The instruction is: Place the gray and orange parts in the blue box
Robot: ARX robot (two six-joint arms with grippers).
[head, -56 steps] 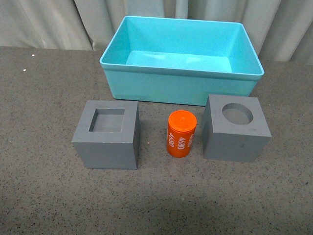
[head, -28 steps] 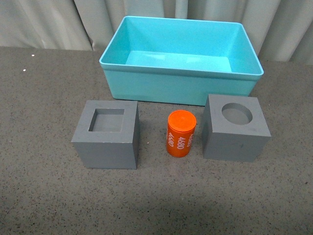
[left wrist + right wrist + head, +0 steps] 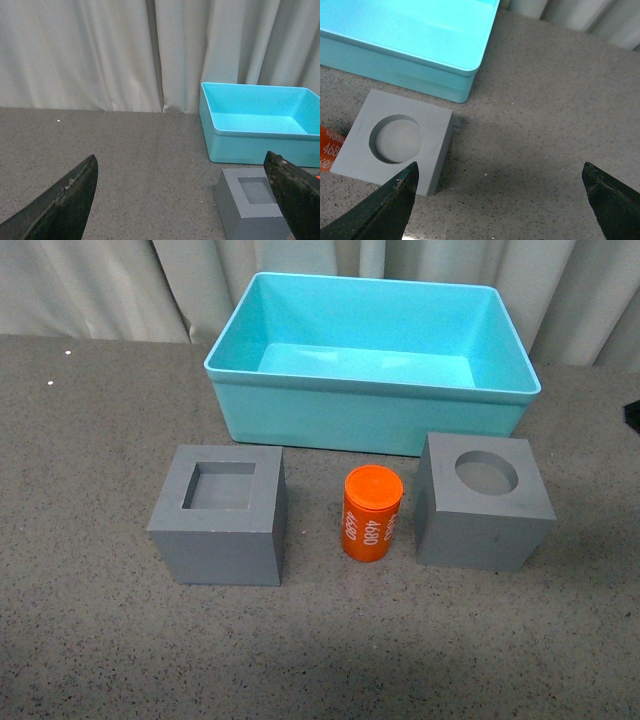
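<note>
R pincer point(image 3: 499, 165) spread wide, gray cube w/ round recess point(image 3: 432, 132) off to one side.

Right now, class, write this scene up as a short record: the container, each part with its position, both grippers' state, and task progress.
Container: blue box, behind the three parts, nothing inside
Left part: gray cube with square recess, recess facing up
Middle part: orange cylinder marked 4680, upright, between the cubes, touching neither
Right part: gray cube with round recess, recess facing up
Grippers: left gripper open, holding nothing; right gripper open, holding nothing
Progress: no part in the box yet
</note>
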